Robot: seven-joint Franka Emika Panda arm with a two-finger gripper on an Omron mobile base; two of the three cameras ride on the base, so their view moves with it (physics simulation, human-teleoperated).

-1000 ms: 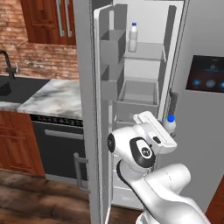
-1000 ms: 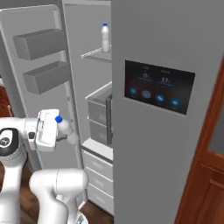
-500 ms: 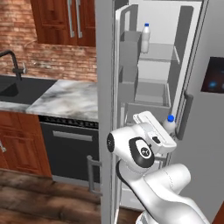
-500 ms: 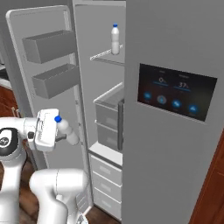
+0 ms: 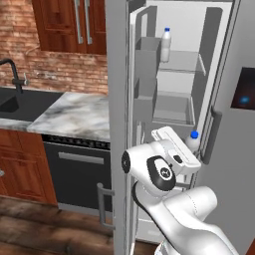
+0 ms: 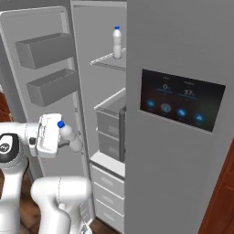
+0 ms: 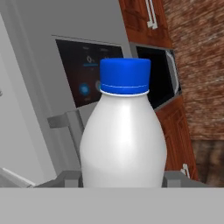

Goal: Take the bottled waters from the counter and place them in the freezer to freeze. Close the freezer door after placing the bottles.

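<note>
My gripper is shut on one bottled water, a whitish bottle with a blue cap. I hold it in front of the open freezer, level with its drawers. In the hand view this bottle stands between my fingertips. In the left base view the held bottle pokes out past the gripper. The other bottled water stands upright on the upper shelf. The freezer door is swung wide open on the left, bins facing inward. The marble counter lies left of the door.
The neighbouring door with the blue-lit dispenser panel is closed on the right. A black sink and a black dishwasher sit at and under the counter. Reddish wood cabinets hang above a brick wall.
The whole picture has slid sideways and the freezer looks a little nearer, so the base has driven. The bottle stays in my gripper in the same pose.
</note>
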